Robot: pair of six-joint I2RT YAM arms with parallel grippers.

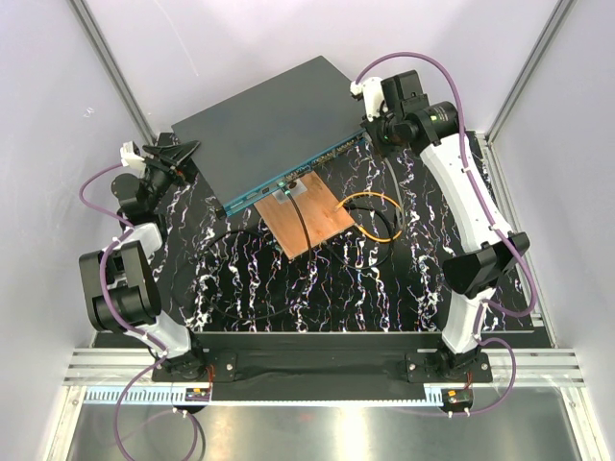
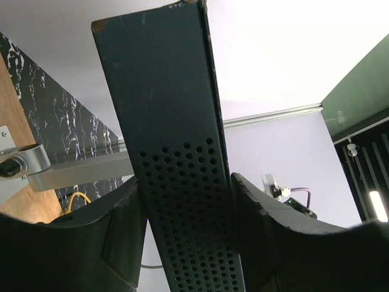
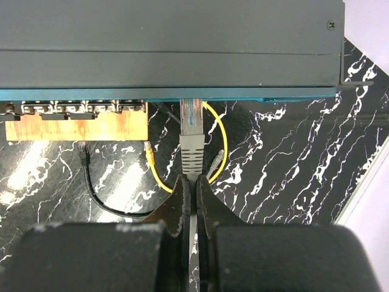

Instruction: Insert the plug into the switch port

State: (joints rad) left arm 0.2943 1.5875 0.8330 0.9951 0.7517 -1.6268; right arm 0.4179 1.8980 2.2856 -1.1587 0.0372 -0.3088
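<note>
- The large, flat, dark blue-grey metal switch (image 1: 274,120) is held well above the black, white-veined surface (image 1: 404,279). A brown wooden board (image 1: 309,219) lies on the table below, partly under its teal-edged front face.
- The left gripper (image 2: 185,204) is clamped across the switch's perforated end, a finger pressed to each side.
- The right gripper (image 3: 192,185) pinches the cable just behind the grey-booted clear plug (image 3: 192,137).
- The plug's tip meets the teal face right of the sockets (image 3: 79,108); whether it is seated cannot be told.
- A thin yellow cable (image 3: 217,143) curves beside the plug.

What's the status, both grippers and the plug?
Left gripper shut on switch. Right gripper shut on plug, tip at switch front; seating unclear. Nothing blocking.
</note>
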